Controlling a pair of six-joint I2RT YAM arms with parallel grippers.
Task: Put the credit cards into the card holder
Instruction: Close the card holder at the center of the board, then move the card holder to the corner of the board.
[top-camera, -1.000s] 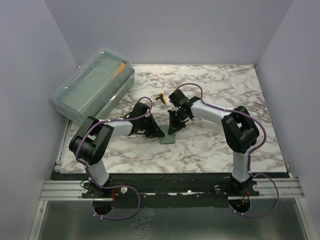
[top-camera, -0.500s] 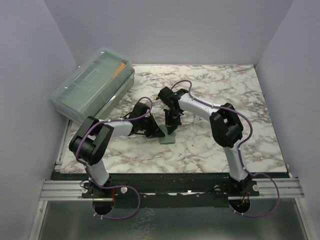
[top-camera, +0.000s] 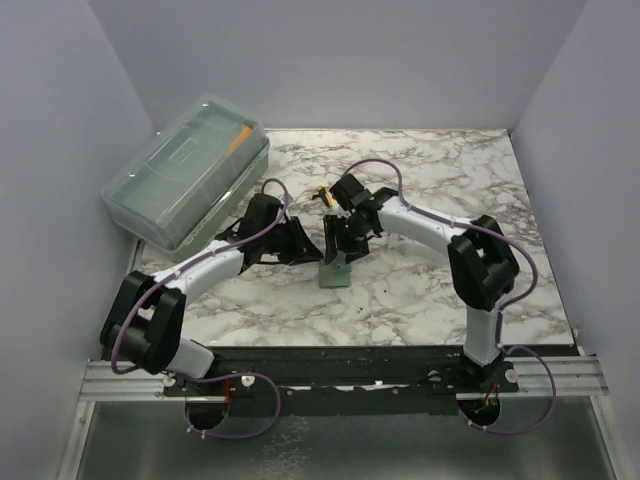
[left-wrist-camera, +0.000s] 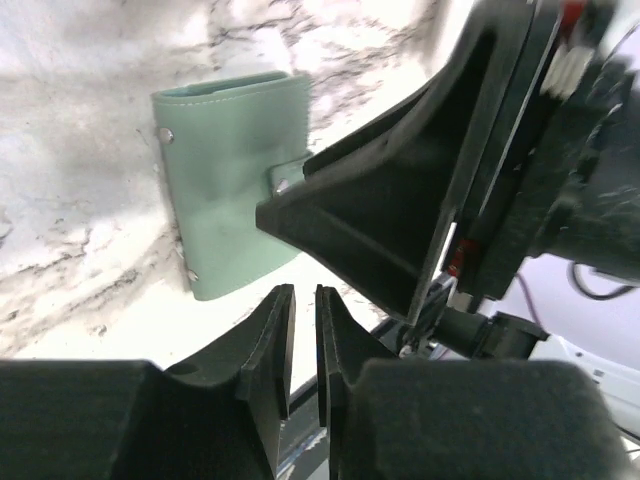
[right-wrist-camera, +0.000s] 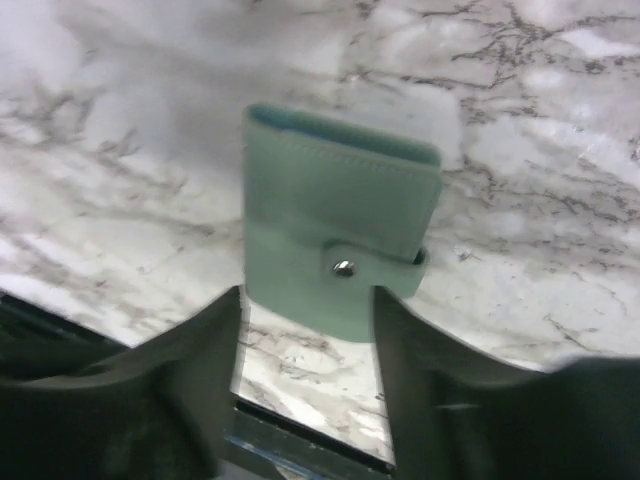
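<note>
Hovering over card holder (right-wrist-camera: 335, 235) — right gripper (right-wrist-camera: 308, 300)

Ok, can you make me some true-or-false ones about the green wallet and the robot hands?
1. The card holder is snapped shut. True.
2. The right gripper is squeezing it. False: its fingers are spread open.
3. The card holder lies on the marble table. True.
4. The clear box has its lid off. False: the lid is on.
5. The left gripper is wide open. False: its fingers are almost together.
</note>
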